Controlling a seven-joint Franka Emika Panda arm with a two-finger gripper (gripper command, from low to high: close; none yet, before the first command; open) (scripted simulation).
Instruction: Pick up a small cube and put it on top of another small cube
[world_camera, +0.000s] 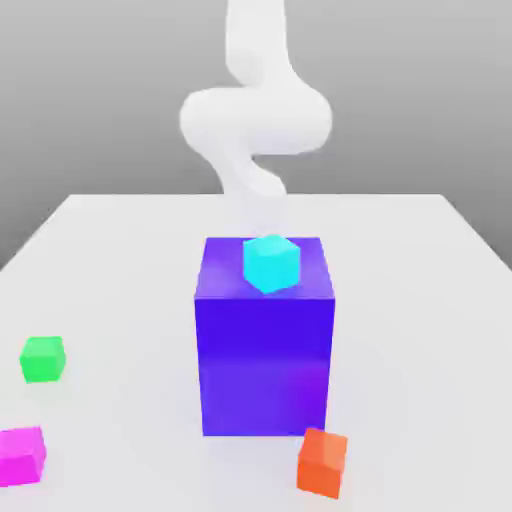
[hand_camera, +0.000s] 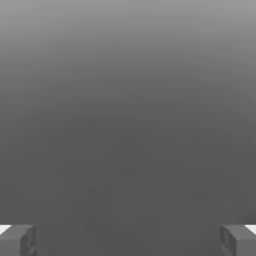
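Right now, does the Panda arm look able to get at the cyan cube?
Probably yes: the cyan cube sits atop the blue block, uncovered, and the open end effector holds nothing.

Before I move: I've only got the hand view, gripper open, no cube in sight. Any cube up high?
Observer: Yes, the cyan cube sits on top of the big blue block.
Operator: Anything near the block's base?
Observer: The orange cube, by its near corner on the exterior view's right.
Operator: Any two cubes stacked yet?
Observer: No. The green cube and magenta cube sit apart on the exterior view's left, magenta nearer the camera.
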